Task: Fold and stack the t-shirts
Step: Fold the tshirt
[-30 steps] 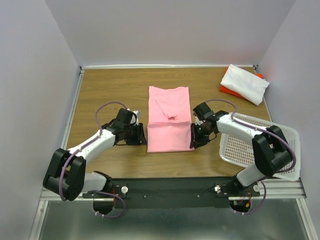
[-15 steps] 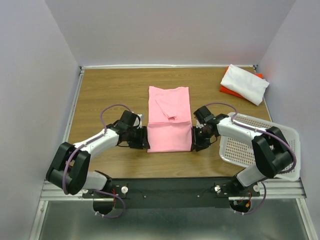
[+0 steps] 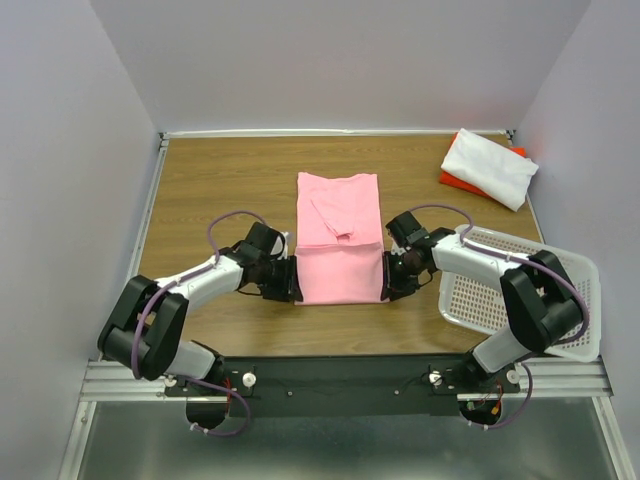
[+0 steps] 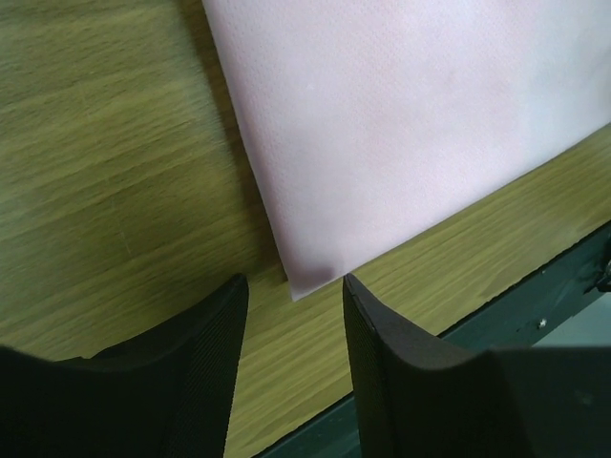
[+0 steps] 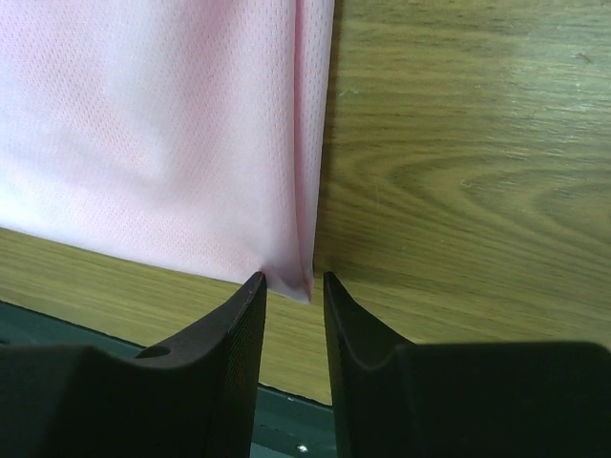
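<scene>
The left arm has edged inward since a second ago, onto the pink t-shirt (image 3: 338,240), which lies mid-table (image 3: 220,180) with its long axis running away from the bases. At its near-left corner the left gripper (image 4: 294,286) stands fairly wide and empty, the corner just ahead of the gap. At the near-right corner the right gripper (image 5: 294,279) is narrow and unclamped, with the cloth tip at its mouth. Each arm is nearest its own corner. No writing is legible.

Wooden table (image 3: 205,180) — pink t-shirt (image 3: 338,255), basket (image 3: 472,298)
</scene>
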Tool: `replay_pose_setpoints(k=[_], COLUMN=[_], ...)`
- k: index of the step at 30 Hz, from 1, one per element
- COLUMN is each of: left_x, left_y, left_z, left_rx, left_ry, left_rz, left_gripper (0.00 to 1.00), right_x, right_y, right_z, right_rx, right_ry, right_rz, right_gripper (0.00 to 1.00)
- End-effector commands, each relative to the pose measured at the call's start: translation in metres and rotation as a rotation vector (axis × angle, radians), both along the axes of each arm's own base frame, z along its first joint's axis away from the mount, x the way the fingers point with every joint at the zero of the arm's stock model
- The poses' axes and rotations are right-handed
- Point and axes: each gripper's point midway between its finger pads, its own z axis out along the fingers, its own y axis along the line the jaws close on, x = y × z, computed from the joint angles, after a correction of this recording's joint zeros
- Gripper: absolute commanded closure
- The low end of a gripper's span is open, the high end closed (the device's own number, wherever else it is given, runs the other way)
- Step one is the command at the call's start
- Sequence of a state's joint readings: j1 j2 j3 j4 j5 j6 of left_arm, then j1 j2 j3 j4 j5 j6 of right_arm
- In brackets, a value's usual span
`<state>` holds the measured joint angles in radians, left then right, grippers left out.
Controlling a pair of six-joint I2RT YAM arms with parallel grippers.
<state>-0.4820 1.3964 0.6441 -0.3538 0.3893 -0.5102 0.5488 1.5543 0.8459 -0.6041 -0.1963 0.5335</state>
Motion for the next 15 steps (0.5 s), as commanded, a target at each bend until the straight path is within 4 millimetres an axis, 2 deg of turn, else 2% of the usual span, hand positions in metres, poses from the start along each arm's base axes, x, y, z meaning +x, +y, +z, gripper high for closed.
replay_pose_setpoints(k=[1, 5, 9, 11, 12, 15], left_x=[-0.012, -0.017, -0.018, -0.020, -0.020, -0.020], left_y=[-0.004, -0.007, -0.008, -0.009, -0.010, -0.012], left_z=[-0.010, -0.015, -0.021, -0.023, -0.024, -0.026], left_rx=[0.004, 0.009, 0.019, 0.018, 0.019, 0.021], left_ry=[0.049, 0.065, 0.083, 0.088, 0.092, 0.095], left_rz=[-0.038, -0.051, -0.060, -0.072, -0.077, -0.093], left_gripper=[0.48, 0.51, 0.60, 0.70, 0.83, 0.97], right_x=[0.007, 0.005, 0.005, 0.006, 0.006, 0.006], right_y=[0.002, 0.002, 0.002, 0.002, 0.001, 0.001], right_z=[-0.003, -0.003, -0.003, -0.003, -0.003, -0.003], right_rx=[-0.013, -0.011, -0.011, -0.012, -0.015, -0.014], right_ry=[-0.019, -0.015, -0.015, -0.018, -0.016, -0.016], right_rz=[-0.004, 0.001, 0.001, 0.003, 0.002, 0.007], right_gripper=[0.63, 0.66, 0.69, 0.71, 0.73, 0.83])
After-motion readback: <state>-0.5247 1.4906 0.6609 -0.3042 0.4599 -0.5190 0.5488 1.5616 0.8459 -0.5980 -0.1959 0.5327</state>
